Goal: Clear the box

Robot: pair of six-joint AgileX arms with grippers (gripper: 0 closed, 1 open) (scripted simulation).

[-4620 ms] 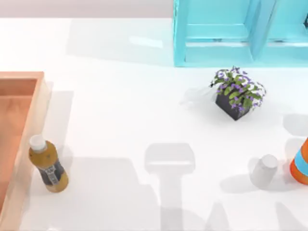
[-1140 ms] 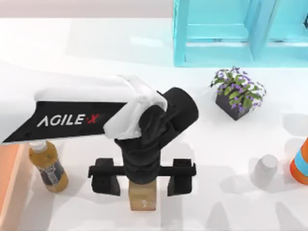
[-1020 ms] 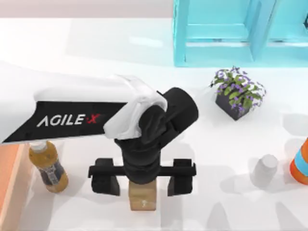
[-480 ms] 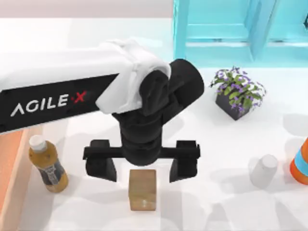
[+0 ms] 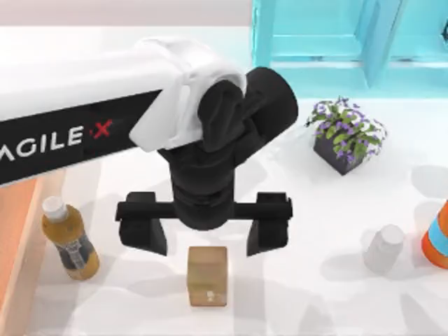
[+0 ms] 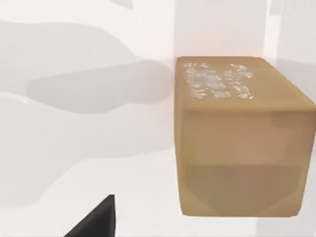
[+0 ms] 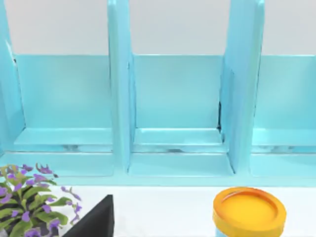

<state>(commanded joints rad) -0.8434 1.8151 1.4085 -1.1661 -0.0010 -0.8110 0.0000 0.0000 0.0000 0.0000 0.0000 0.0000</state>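
1. Your left gripper (image 5: 205,233) hangs at the centre of the top view with its two black fingers (image 5: 142,225) spread wide, holding nothing; the white arm reaches in from the frame's left edge.
2. Compare this with half a second ago: the gripper has lifted, so it looks larger and the arm covers more of the upper left of the frame.
3. A second ago those fingers sat on either side of the small brown cube (image 5: 207,275). Now the cube stands free on the white table (image 5: 329,301), low in the centre of the frame, just below the open fingers and apart from them.
4. In the left wrist view the cube (image 6: 237,138) rests alone on the table with a printed label on top.
5. The box (image 5: 19,238) shows as an orange strip at the left edge of the top view, with the bottle (image 5: 68,239) standing just outside its wall.
6. I cannot tell how your right gripper's fingers stand; the right wrist view faces the cyan shelf unit (image 7: 177,103).
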